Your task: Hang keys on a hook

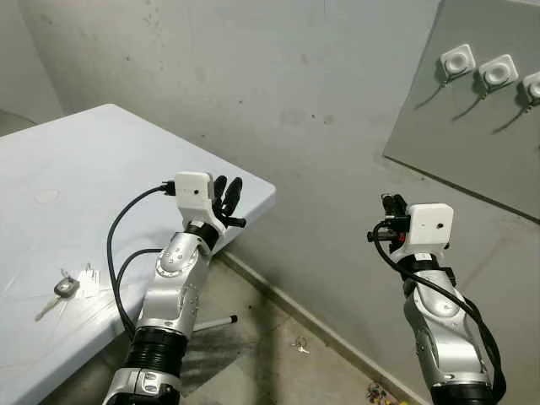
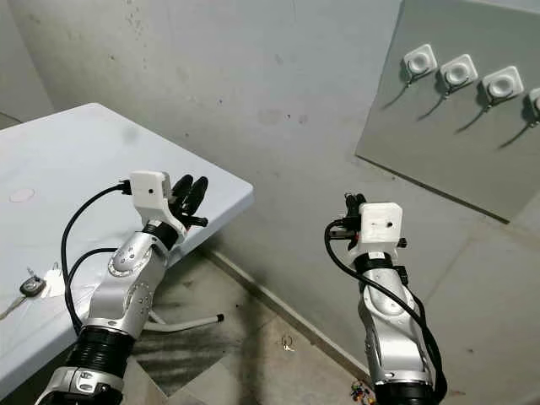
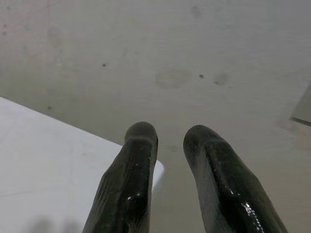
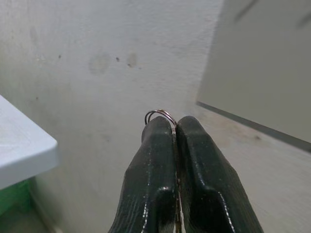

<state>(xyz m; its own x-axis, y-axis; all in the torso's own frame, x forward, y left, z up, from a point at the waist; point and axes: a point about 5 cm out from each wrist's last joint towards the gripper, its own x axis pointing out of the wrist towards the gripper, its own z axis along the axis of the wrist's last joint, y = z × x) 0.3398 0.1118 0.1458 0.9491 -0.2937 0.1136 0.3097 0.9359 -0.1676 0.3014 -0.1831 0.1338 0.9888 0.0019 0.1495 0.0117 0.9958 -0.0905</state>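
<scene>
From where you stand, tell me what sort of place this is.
Probably a bare utility room or garage corner: stained concrete wall, a white folding table with a key on it, and a grey board carrying white hooks.

A thin metal key ring (image 4: 161,116) pokes out above the tips of the right hand (image 4: 175,127), whose two black fingers are pressed together on it. White square-based hooks (image 2: 456,72) sit in a row on a grey panel on the wall, up and to the right. A black-headed key (image 1: 62,290) lies flat on the white surface (image 1: 93,160), near its front edge.
</scene>
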